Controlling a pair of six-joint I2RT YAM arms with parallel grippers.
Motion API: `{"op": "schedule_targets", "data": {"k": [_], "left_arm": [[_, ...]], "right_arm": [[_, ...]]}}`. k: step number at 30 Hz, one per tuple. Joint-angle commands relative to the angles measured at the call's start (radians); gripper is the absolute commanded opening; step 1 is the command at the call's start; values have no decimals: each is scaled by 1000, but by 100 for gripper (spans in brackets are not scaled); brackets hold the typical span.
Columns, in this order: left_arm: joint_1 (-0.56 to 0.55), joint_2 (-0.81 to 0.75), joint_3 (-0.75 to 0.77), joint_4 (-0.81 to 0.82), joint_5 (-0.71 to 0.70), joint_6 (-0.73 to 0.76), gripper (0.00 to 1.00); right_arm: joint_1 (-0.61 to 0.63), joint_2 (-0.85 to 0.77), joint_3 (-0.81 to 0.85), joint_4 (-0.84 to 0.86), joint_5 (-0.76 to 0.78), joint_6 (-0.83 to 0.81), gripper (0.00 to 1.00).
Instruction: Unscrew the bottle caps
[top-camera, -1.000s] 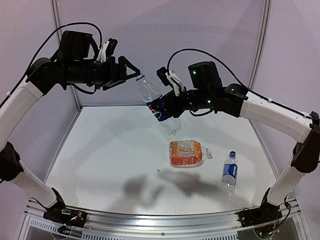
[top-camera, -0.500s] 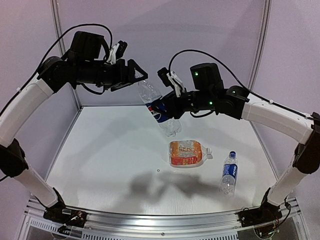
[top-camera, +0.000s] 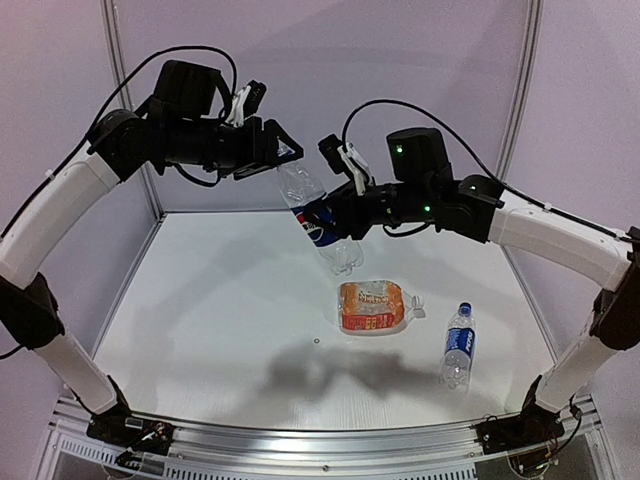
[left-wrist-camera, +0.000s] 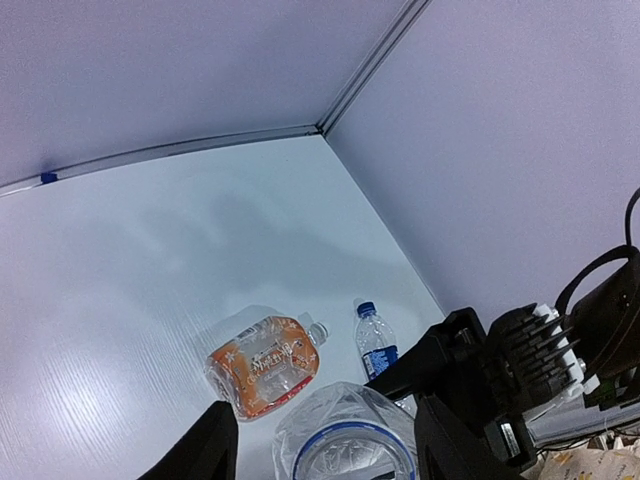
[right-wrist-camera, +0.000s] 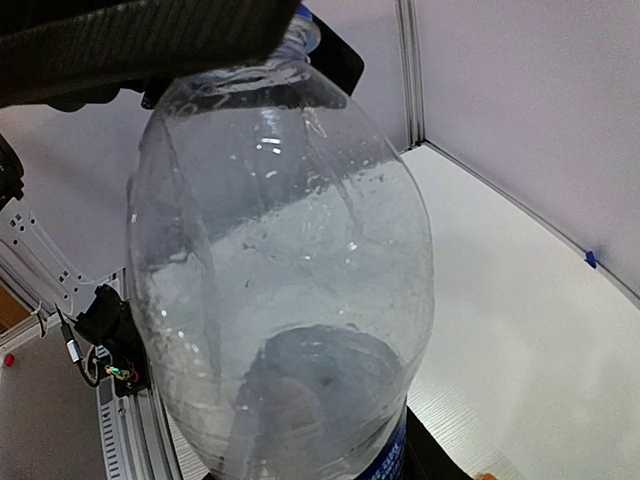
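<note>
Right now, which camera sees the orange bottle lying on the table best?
The left wrist view: the orange bottle looks biggest there, with its whitish cap clear. The top view shows it whole but smaller. The right wrist view misses it; the held clear bottle fills that picture.

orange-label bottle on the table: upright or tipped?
Tipped. The orange-labelled bottle lies on its side on the table, its neck towards the blue-labelled bottle, which also lies on its side.

Left end effector (top-camera: 284, 152) aloft, jaws apart
</note>
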Motion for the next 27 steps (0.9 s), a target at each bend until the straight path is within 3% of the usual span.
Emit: {"op": "schedule_targets", "data": {"k": [1,9,13,15,21,27], "left_arm": [[-13,10,21,-10,-13,8,57],[-14,-2,14,18,3,9,51],[-14,-1,12,16,7,6,19],[-14,-2,11,11,3,4,11],[-12,-10,7,0,-21,10,5],[28,-28,-4,-37,-57,40,4]], "right_arm": [[2,-35,-22,31,-7,6,37],[3,-39,-38,46,-12,13,37],[3,-40,-38,50,-12,14,38],[2,-39,-38,51,-11,17,41],[3,-36,-30,19,14,29,80],[3,-66,-76,-44,73,44,99]]}}
